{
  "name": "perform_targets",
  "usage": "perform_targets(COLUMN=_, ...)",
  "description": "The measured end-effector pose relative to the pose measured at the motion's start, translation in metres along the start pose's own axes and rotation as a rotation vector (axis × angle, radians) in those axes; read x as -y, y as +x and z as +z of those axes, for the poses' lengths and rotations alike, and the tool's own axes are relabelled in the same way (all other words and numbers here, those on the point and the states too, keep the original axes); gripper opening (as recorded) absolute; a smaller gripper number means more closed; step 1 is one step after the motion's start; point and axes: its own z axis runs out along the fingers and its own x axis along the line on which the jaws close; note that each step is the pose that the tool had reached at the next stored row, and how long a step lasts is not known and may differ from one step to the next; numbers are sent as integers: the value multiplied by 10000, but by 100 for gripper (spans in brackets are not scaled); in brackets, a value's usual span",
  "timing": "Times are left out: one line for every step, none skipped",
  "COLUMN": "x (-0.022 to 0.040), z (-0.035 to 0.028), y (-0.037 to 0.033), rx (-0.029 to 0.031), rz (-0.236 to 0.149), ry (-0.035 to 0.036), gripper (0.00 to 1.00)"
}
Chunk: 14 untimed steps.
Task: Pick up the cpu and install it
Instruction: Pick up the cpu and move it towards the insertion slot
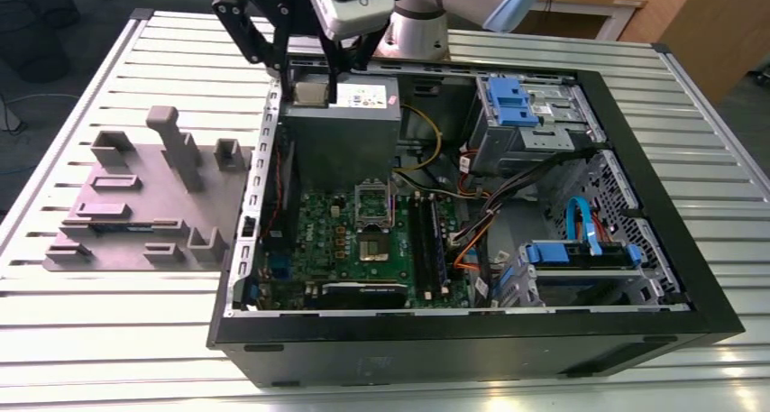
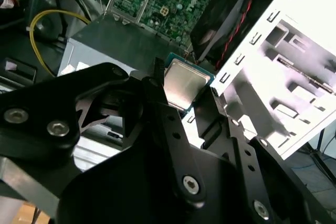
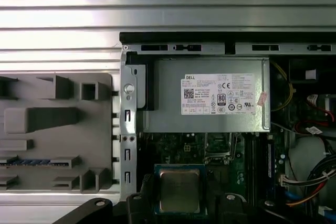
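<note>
Exterior view, upper left of the frame: one gripper (image 1: 310,87) is clamping one cpu (image 1: 312,94) by its edges, hanging near the power supply (image 1: 343,132) of the single open computer case (image 1: 655,205). In the second wrist view, black fingers (image 2: 156,95) are hiding the chip's sides.

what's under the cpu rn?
The cpu hangs in the gripper, over the open case. In the first wrist view, green motherboard shows beside it; the patch directly beneath is covered.
</note>
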Motion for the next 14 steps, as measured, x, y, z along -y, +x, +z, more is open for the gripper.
perform_targets(x=22, z=1, y=-2, rx=0, rz=1, ry=0, gripper=47)
perform_targets(x=37, z=3, y=-7, rx=1, rz=4, ry=-1, gripper=47)
perform_targets(x=47, z=5, y=-18, rx=1, rz=6, ry=-1, gripper=47)
perform_targets(x=52, z=8, y=-35, rx=2, rz=10, ry=-3, gripper=47)
perform_targets(x=54, z=10, y=-54, rx=1, rz=13, ry=-1, gripper=47)
perform_targets(x=54, z=11, y=-83, rx=1, rz=15, ry=0, gripper=47)
perform_targets(x=54, z=14, y=-113, rx=1, rz=16, ry=-1, gripper=47)
perform_targets(x=53, z=16, y=-145, rx=1, rz=16, ry=-1, gripper=47)
perform_targets(x=53, z=18, y=-178, rx=1, rz=16, ry=-1, gripper=47)
perform_targets(x=52, z=19, y=-213, rx=1, rz=16, ry=-1, gripper=47)
perform_targets(x=51, z=20, y=-249, rx=0, rz=16, ry=0, gripper=47)
perform_targets(x=51, z=21, y=-286, rx=0, rz=16, ry=-1, gripper=47)
perform_targets(x=50, z=22, y=-319, rx=0, rz=16, ry=-1, gripper=47)
perform_targets(x=49, z=24, y=-352, rx=1, rz=16, ry=-1, gripper=47)
